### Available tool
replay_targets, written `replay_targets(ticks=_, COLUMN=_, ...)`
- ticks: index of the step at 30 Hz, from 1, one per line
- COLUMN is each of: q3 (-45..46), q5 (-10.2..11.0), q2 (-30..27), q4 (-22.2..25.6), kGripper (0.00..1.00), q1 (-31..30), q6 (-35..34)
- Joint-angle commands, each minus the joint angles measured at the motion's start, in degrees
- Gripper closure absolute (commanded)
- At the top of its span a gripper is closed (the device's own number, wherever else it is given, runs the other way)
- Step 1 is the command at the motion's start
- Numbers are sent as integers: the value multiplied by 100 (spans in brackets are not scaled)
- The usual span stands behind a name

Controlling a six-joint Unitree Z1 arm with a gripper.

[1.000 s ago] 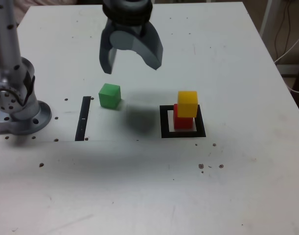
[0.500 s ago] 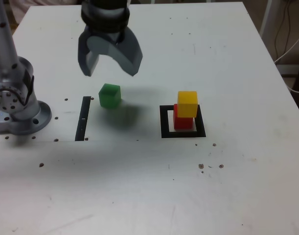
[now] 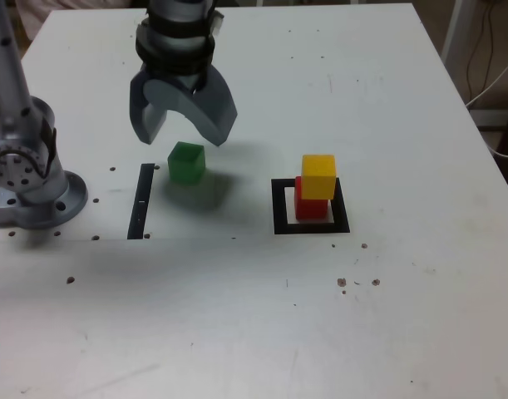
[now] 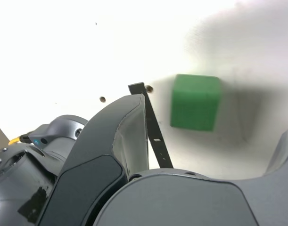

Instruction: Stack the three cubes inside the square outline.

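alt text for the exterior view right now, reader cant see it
An open end effector hangs over a white table near a lone green cube. Toward the exterior view's right, a yellow cube sits on a red cube inside a black square outline.

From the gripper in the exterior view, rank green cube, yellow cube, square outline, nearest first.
Gripper outward:
1. Green cube: just below the fingertips.
2. Yellow cube: right, atop the red cube.
3. Square outline: around the red cube; too close to call with yellow.
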Motion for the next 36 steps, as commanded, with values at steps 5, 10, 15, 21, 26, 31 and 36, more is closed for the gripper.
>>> replay_targets(ticks=5, q3=127, q5=-26, q2=256, q4=-301, kGripper=2, q1=148, q6=88)
replay_targets(ticks=10, q3=298, q5=-94, q2=486, q4=-618, kGripper=3, q1=214, q6=127)
replay_targets(ticks=15, q3=448, q5=-161, q2=726, q4=-920, kGripper=4, q1=318, q6=195)
replay_targets(ticks=21, q3=495, q5=-225, q2=885, q4=-1079, kGripper=11, q1=397, q6=218)
replay_targets(ticks=26, q3=508, q5=-310, q2=898, q4=-1129, kGripper=24, q1=406, q6=219)
replay_targets(ticks=31, q3=544, q5=-376, q2=905, q4=-1197, kGripper=46, q1=406, q6=218)
replay_targets(ticks=36, q3=544, q5=-338, q2=915, q4=-1199, kGripper=68, q1=407, q6=219)
